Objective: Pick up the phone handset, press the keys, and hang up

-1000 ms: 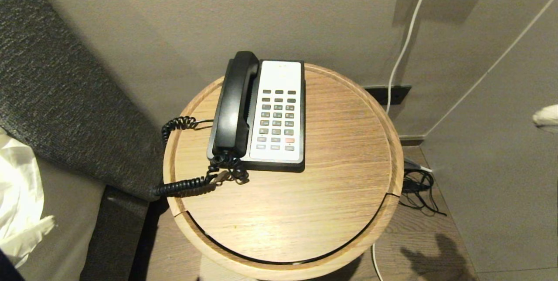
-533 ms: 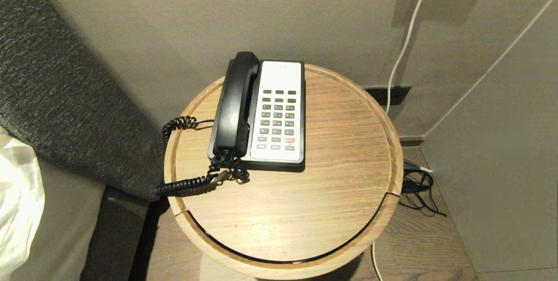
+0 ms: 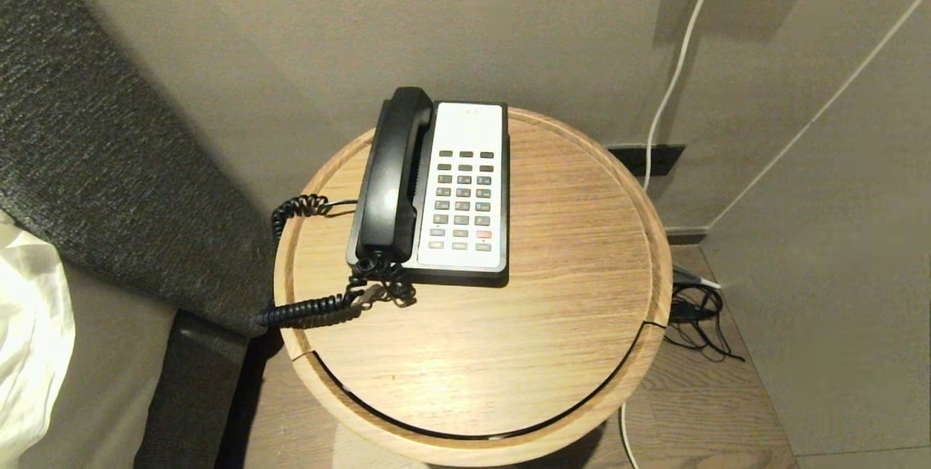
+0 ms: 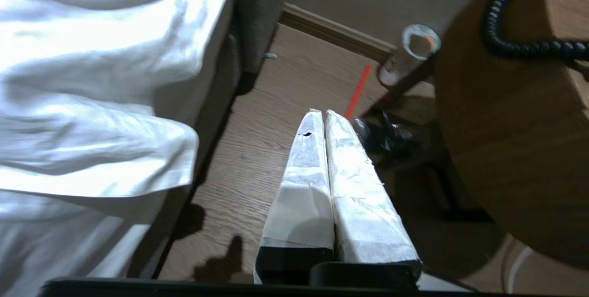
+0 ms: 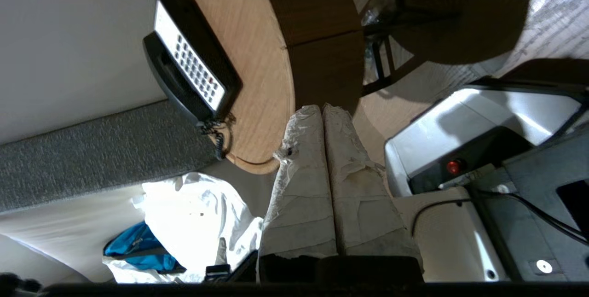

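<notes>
The black phone handset (image 3: 393, 174) lies in its cradle on the left side of the phone base, on the round wooden table (image 3: 553, 309). Its coiled cord (image 3: 313, 305) hangs over the table's left edge. The keys (image 3: 463, 200) sit on the white faceplate to the handset's right. The phone also shows in the right wrist view (image 5: 188, 62). Neither gripper shows in the head view. My left gripper (image 4: 322, 113) is shut and empty, low beside the table over the floor. My right gripper (image 5: 321, 107) is shut and empty, off the table's front edge.
A dark upholstered headboard (image 3: 109, 163) and white bedding (image 3: 29, 353) stand left of the table. A white cable (image 3: 676, 69) runs down the wall at the back right, with tangled black cables (image 3: 698, 316) on the floor. The robot's base (image 5: 483, 149) is near my right gripper.
A pale shape at the right edge and a white shape low on the left have both left the head view. The shadow on the floor at lower right is gone. The phone has not moved.
</notes>
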Tool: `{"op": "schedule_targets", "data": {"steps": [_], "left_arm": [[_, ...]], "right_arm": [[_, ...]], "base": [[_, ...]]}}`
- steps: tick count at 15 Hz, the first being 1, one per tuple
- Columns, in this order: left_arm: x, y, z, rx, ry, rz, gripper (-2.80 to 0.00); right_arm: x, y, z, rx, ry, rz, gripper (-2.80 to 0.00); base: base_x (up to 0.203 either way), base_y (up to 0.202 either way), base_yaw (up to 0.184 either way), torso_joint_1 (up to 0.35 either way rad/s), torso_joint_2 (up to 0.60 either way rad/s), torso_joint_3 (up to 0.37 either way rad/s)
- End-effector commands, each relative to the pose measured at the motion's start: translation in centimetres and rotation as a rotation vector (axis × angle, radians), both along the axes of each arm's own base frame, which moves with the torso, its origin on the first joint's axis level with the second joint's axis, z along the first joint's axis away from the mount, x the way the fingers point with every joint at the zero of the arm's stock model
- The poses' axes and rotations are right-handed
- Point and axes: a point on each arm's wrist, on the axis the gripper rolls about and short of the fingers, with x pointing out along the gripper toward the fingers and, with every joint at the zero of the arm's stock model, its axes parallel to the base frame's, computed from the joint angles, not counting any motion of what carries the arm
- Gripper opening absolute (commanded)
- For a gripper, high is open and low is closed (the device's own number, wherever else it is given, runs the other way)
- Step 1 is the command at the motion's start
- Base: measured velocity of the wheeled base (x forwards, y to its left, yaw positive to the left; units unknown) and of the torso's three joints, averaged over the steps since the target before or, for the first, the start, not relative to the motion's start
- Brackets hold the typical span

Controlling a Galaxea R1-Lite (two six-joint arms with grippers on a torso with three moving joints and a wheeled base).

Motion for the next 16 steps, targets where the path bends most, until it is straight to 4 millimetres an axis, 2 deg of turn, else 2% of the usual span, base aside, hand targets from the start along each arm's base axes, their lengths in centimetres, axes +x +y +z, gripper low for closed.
{"op": "schedule_targets", "data": {"steps": [1,4,6,9,11,14,16], "left_arm": [[0.0,-0.1,-0.8,0.016,0.013,-0.053,-2.8],[0.4,-0.1,-3.4,0.083,0.085,-0.071,-2.8],[-0.3,-0.2,-4.7,0.15,0.038,-0.103,-2.8],[-0.4,-0.2,-5.7,0.229,0.005,-0.152,-2.8],[-0.2,-0.2,-5.6,0.227,-0.038,-0.145,-2.8],[0.1,-0.4,-5.6,0.226,-0.093,-0.199,-2.8],[0.1,-0.4,-5.6,0.195,-0.095,-0.207,-2.8]], "right_arm": [[-1.8,0.0,-1.7,0.007,-0.035,-0.013,-2.8],[-4.1,0.9,-4.8,0.004,-0.038,-0.055,-2.8],[-4.0,0.9,-6.4,-0.107,-0.053,-0.005,-2.8],[-0.1,0.6,-10.0,-0.513,-0.093,0.002,-2.8],[2.5,0.3,-12.0,-0.664,-0.127,-0.062,-2.8],[5.6,0.1,-16.2,-0.832,-0.153,-0.099,-2.8],[6.2,0.0,-16.6,-0.983,-0.224,-0.085,-2.8]], "base": [[0.0,0.0,0.0,0.0,0.0,0.0],[0.0,0.0,0.0,0.0,0.0,0.0],[0.0,0.0,0.0,0.0,0.0,0.0],[0.0,0.0,0.0,0.0,0.0,0.0],[0.0,0.0,0.0,0.0,0.0,0.0],[0.0,0.0,0.0,0.0,0.0,0.0],[0.0,0.0,0.0,0.0,0.0,0.0]]}}
